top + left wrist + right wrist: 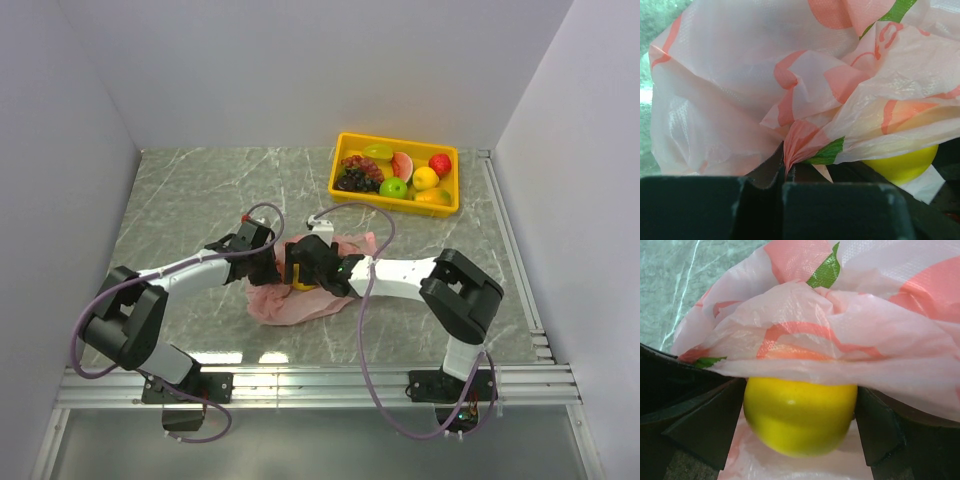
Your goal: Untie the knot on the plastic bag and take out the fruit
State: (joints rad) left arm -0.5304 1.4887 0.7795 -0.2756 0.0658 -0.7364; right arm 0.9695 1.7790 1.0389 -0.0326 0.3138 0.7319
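The pink plastic bag (290,305) lies crumpled between my two arms at the table's middle. My left gripper (785,172) is shut on a pinched fold of the bag (740,90), holding its upper layer up. Under that raised layer a round yellow fruit (800,415) sits in the bag's mouth on the lower layer. My right gripper (801,422) is open wide, one finger (710,420) close on each side of the fruit. I cannot make out the knot in any view. In the top view both grippers (268,262) (303,268) meet over the bag.
A yellow tray (343,190) at the back right holds several toy fruits, a watermelon slice and a dark grape bunch. White walls enclose the table on three sides. A metal rail (320,385) runs along the near edge.
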